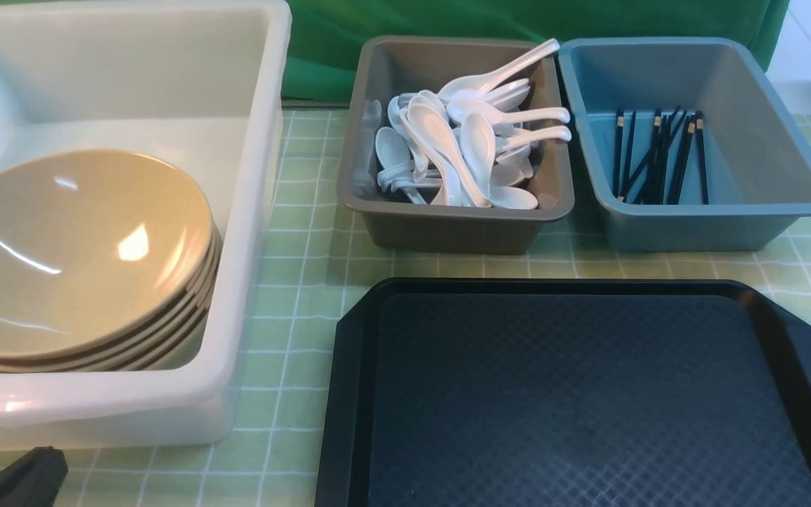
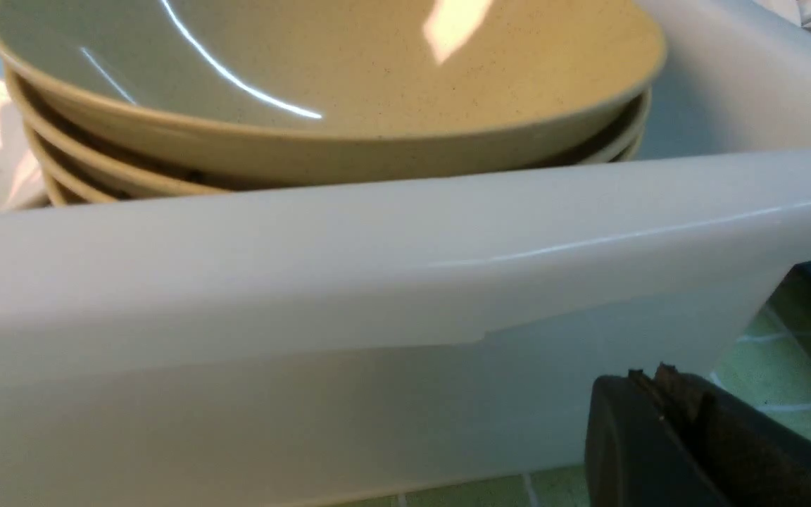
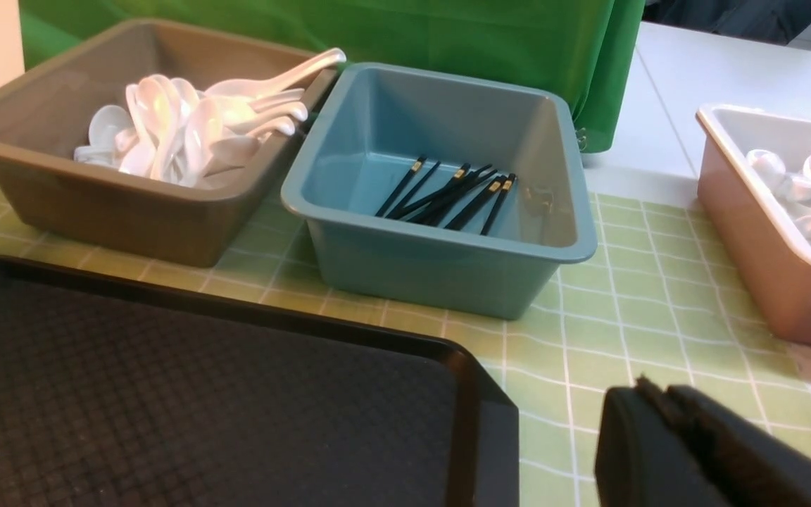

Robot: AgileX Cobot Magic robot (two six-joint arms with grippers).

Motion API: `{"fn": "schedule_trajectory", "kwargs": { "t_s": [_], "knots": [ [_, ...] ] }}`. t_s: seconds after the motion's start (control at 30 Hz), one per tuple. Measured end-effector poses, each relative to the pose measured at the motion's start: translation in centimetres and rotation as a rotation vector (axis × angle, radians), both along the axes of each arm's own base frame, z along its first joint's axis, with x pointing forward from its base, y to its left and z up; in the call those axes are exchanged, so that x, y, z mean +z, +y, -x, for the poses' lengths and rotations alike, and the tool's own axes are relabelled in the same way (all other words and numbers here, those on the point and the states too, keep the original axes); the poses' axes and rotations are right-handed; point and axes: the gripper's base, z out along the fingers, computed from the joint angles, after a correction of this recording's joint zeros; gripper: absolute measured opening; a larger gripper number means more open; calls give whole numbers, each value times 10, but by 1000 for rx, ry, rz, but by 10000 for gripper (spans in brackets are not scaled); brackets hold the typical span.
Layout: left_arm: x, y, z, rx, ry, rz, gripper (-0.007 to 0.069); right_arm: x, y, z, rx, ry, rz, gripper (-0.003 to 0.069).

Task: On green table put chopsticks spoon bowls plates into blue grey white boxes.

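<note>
Several tan bowls [image 1: 74, 260] are stacked in the large white box [image 1: 258, 211] at the left; they also show in the left wrist view [image 2: 321, 91]. Several white spoons [image 1: 462, 141] fill the grey box [image 1: 448, 225]. Black chopsticks [image 1: 659, 155] lie in the blue box [image 1: 715, 225]. No small white plates show. My left gripper [image 2: 652, 377] is shut and empty, low before the white box's [image 2: 377, 267] near wall; its tip shows in the front view [image 1: 46, 465]. My right gripper [image 3: 648, 391] is shut and empty over the green table [image 3: 659, 310], right of the tray.
A black textured tray [image 1: 574, 394] lies at the front centre, nothing on it. In the right wrist view a pinkish tub [image 3: 764, 239] holding white rounded items stands at the table's right edge. A green curtain [image 1: 518, 17] hangs behind the boxes.
</note>
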Motion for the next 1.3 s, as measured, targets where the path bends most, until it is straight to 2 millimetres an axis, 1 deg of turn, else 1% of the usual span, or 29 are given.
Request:
{"fn": "schedule_trajectory", "kwargs": {
  "t_s": [0.13,0.4,0.93,1.03,1.1,1.17,1.27,1.3],
  "knots": [
    [0,0,0,10,-6,2,-2,0,0,0,0,0,0,47],
    [0,8,-1,169,-6,28,-2,0,0,0,0,0,0,47],
    [0,8,-1,176,-9,25,-2,-1,0,0,0,3,0,55],
    [0,8,-1,176,-9,25,-2,-8,0,-3,0,27,3,57],
    [0,8,-1,176,-9,25,-2,-17,1,-6,0,55,6,57],
    [0,8,-1,176,-9,25,-2,-30,1,-11,-5,86,9,58],
    [0,8,-1,176,-9,25,-2,-55,0,-20,-40,132,14,62],
    [0,8,-1,176,-9,25,-2,-57,0,-21,-43,128,14,63]
  ]
}}
